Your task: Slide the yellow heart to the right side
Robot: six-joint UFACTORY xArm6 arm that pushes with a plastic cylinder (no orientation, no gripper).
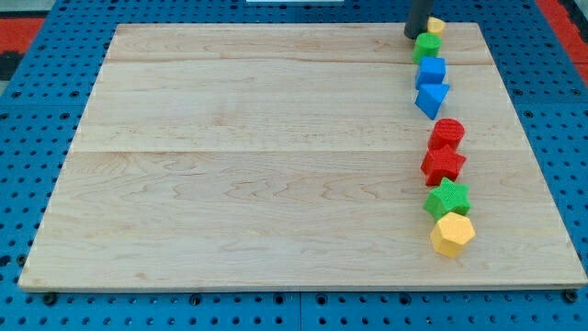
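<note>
A wooden board (276, 156) carries a column of blocks down its right side. My tip (413, 35) (a bare rod, holding nothing) touches the left of the yellow heart (435, 26), probably to push it rightward; the shape is mostly hidden.

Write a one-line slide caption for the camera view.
My tip rests at the left of the yellow heart atop a column of blocks along the board's right side.
</note>
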